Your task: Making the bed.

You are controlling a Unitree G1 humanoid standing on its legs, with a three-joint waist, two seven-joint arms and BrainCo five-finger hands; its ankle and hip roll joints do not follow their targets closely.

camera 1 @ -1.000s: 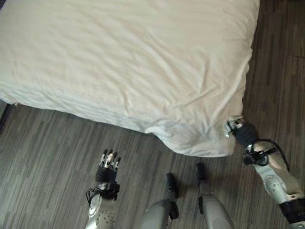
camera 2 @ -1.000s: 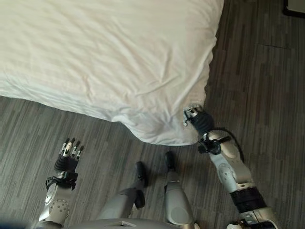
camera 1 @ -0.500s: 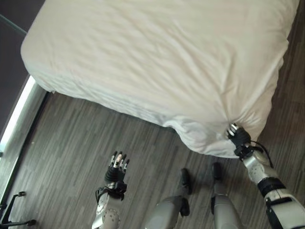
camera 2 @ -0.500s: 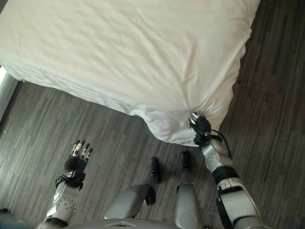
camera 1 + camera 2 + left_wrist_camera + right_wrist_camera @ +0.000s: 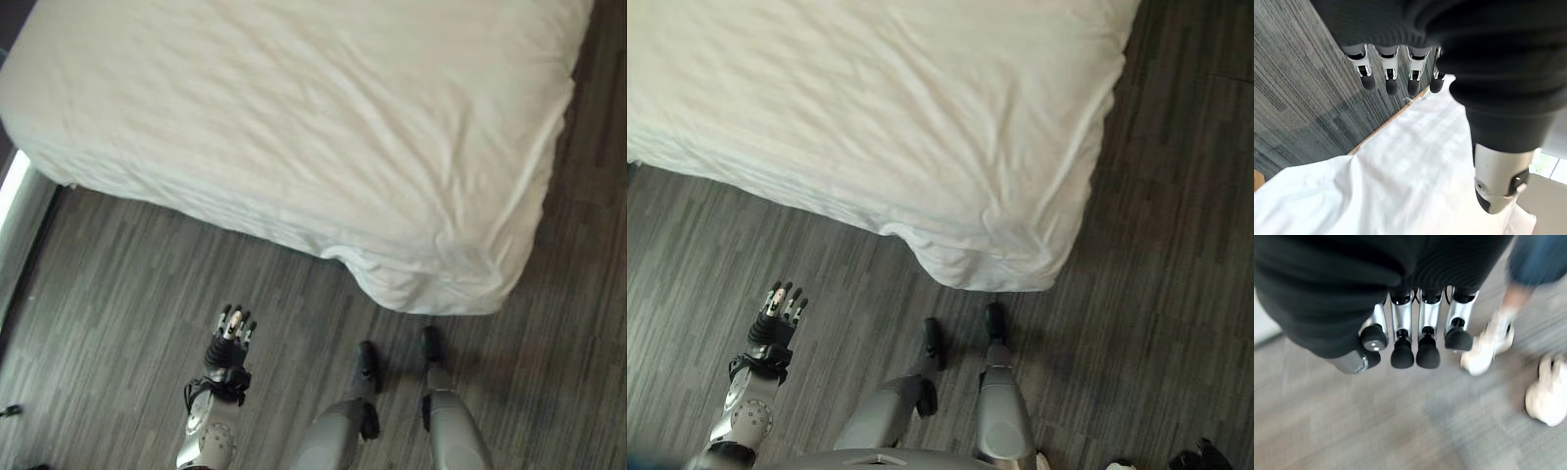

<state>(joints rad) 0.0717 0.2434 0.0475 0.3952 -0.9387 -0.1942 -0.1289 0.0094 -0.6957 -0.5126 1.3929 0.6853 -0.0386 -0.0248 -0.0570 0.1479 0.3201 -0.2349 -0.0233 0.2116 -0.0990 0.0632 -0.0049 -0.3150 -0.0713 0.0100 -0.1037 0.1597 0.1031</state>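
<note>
Left eye view — bed (image 5: 294,117): you see it covered by a white sheet (image 5: 411,196) across the upper part of the scene, its long axis running from upper right to lower left; the near corner (image 5: 441,289), rumpled and bulging, hangs over the wood-look floor (image 5: 118,313).
Left eye view — left hand (image 5: 228,343): you find it low over the floor, fingers straight and loosely spread, holding nothing, well apart from the bed's near edge, which lies ahead of it and to its right.
Right eye view — same layout: your left hand (image 5: 776,323) points toward the bed's near edge; the rumpled corner (image 5: 989,269) sits ahead of the robot, nearer the right side.
Left wrist view — left fingers (image 5: 1391,83): straight, empty; past them you see the white sheet (image 5: 1400,186) and floor.
Right wrist view — right hand (image 5: 1400,345): fingers curled downward, tips close together, gripping nothing, over bare floor; a person's pale shoes (image 5: 1547,391) stand nearby.
Judgement — nearer arm: the corner probably suits your right arm, but how far that hand stands from the bed cannot be told.
Hidden — the far side of the bed is cut off; whether the corner is tucked cannot be made out.
</note>
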